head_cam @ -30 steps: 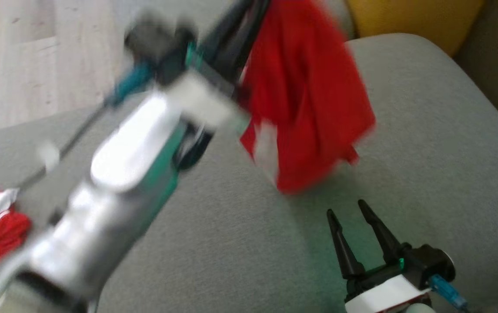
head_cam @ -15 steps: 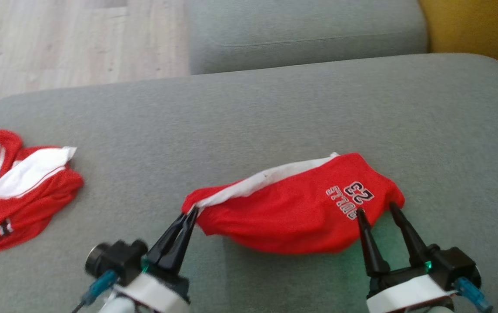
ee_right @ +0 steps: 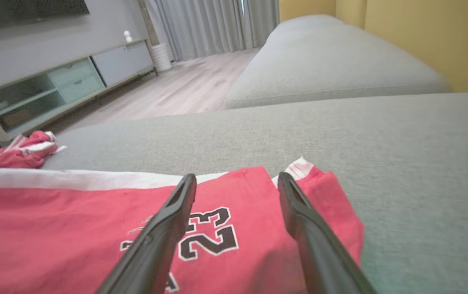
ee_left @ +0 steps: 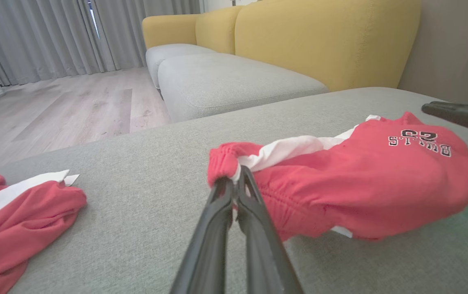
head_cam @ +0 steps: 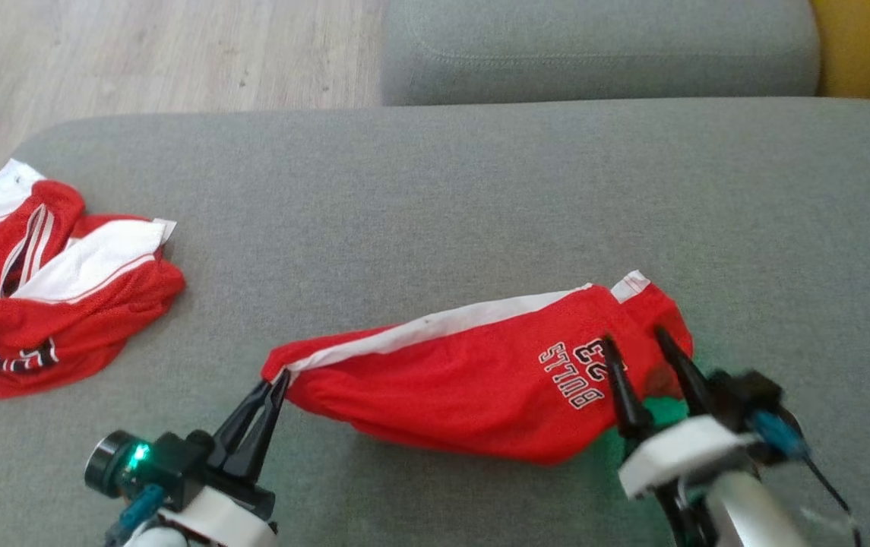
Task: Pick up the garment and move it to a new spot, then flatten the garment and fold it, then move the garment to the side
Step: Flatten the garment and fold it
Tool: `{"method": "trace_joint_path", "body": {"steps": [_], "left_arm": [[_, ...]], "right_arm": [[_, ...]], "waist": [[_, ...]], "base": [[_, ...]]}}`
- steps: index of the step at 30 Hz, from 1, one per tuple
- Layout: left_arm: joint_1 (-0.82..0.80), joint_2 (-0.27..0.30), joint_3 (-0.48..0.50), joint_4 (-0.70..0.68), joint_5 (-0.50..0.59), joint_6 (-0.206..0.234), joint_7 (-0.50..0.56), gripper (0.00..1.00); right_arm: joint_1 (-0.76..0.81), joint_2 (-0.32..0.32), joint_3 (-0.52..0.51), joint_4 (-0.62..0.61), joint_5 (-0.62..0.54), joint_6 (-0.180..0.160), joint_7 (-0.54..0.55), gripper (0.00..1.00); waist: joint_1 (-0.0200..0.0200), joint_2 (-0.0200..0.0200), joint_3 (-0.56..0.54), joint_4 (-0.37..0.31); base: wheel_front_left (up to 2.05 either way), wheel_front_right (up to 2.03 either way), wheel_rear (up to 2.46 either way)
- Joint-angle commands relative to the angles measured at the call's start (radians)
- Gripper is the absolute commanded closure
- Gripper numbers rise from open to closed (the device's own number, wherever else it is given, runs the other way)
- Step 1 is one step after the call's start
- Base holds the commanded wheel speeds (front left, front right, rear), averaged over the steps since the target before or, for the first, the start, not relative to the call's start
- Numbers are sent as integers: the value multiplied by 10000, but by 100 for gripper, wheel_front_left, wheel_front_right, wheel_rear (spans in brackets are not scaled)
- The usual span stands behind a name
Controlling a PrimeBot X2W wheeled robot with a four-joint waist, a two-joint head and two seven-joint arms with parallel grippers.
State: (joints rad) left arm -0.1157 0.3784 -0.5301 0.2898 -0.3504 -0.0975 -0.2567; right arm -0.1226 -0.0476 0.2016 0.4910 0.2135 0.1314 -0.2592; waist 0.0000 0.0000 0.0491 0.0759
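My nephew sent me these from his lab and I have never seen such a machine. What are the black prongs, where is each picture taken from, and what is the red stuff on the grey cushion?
This is a wheeled robot with two arms; the black prongs are the fingers of its grippers. The picture from above comes from a camera on its head. The other two come from cameras on its wrists, each looking along that arm's own fingers. On the grey cushion lie red shorts printed BULLS 23 and, off to the robot's left, a second crumpled red-and-white garment. The left gripper is shut, pinching one end of the shorts. The right gripper stands open over the printed end, holding nothing.
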Motion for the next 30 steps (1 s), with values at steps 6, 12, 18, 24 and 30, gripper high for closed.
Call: {"method": "trace_joint_path", "body": {"steps": [6,12,18,24,30], "left_arm": [[-640,-115,600,-133,264,-156,-51,100],[-791,-403,524,-48,459,-262,-51,100],[-845,-549,432,49,529,-309,-51,100],[-811,-652,454,104,460,-325,-51,100],[-711,-719,469,72,331,-329,-51,100]], "right_arm": [[-2595,-414,1047,1726,-204,-7,986,0],[-4345,-618,1503,3409,-886,-7,2724,0],[-5145,-645,2046,4481,-1180,-7,3996,0],[-5159,-457,2265,5049,-993,-7,4246,75],[-5043,-389,2418,5187,-792,-7,3781,100]], "waist": [[0,0,339,185],[0,0,519,453],[0,0,565,669],[0,0,556,790],[0,0,445,717]], "base": [[0,0,0],[0,0,0],[0,0,0],[0,0,0],[0,0,0]]}}
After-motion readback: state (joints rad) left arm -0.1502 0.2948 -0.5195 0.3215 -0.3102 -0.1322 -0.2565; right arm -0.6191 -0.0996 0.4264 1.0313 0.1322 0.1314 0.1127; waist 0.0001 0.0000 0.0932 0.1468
